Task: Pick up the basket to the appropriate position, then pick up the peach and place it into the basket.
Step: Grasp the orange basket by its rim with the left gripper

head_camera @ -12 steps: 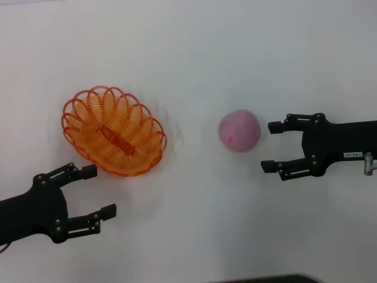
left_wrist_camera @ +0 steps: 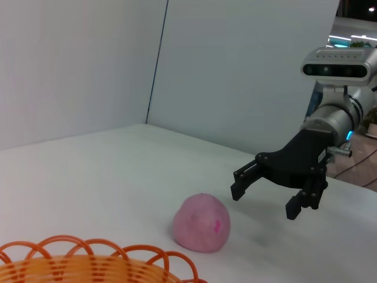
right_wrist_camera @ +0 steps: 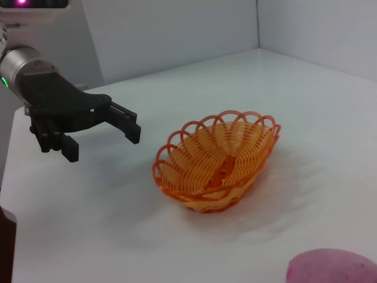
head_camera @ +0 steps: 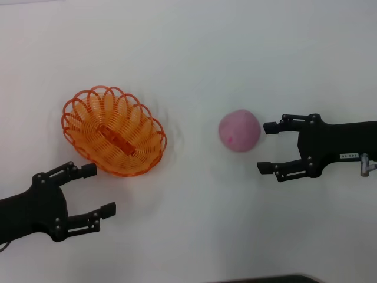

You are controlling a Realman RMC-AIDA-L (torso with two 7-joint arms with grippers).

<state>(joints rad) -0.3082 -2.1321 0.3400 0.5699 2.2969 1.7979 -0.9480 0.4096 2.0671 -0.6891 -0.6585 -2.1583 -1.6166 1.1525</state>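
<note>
The orange openwork basket (head_camera: 113, 131) stands on the white table at the left, empty; it also shows in the right wrist view (right_wrist_camera: 218, 160) and its rim in the left wrist view (left_wrist_camera: 88, 259). The pink peach (head_camera: 240, 131) lies right of centre, also in the left wrist view (left_wrist_camera: 201, 224) and the right wrist view (right_wrist_camera: 333, 266). My right gripper (head_camera: 266, 147) is open, just right of the peach and apart from it; it also shows in the left wrist view (left_wrist_camera: 266, 197). My left gripper (head_camera: 99, 190) is open and empty, just in front of the basket.
The white table (head_camera: 194, 65) runs on all around. White walls stand behind it in the wrist views. A dark edge (head_camera: 265, 279) shows at the table's near side.
My right gripper has moved a little to the left, closer to the peach. The left arm, basket and peach have not moved.
</note>
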